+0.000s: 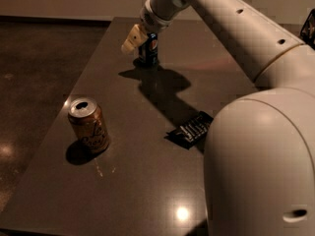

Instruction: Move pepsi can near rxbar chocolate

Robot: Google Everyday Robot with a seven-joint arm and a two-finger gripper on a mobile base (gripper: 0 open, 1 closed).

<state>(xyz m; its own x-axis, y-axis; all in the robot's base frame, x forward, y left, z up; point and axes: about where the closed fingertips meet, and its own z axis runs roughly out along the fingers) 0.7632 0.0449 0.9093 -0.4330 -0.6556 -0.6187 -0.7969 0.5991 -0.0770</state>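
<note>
Seemingly tool (pixel 141 39) clasps upright pepsi can (pixel 149 51) at top; rxbar chocolate (pixel 189 131) well apart.

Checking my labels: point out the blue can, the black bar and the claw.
blue can (pixel 149 52), camera view, logo side.
black bar (pixel 189 131), camera view, wrapper middle.
claw (pixel 140 38), camera view, tip at the can's top.

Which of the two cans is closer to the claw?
The dark blue pepsi can at the far end of the table, right beside the claw. The orange-tan can stands well away from it, near the front left edge.
</note>
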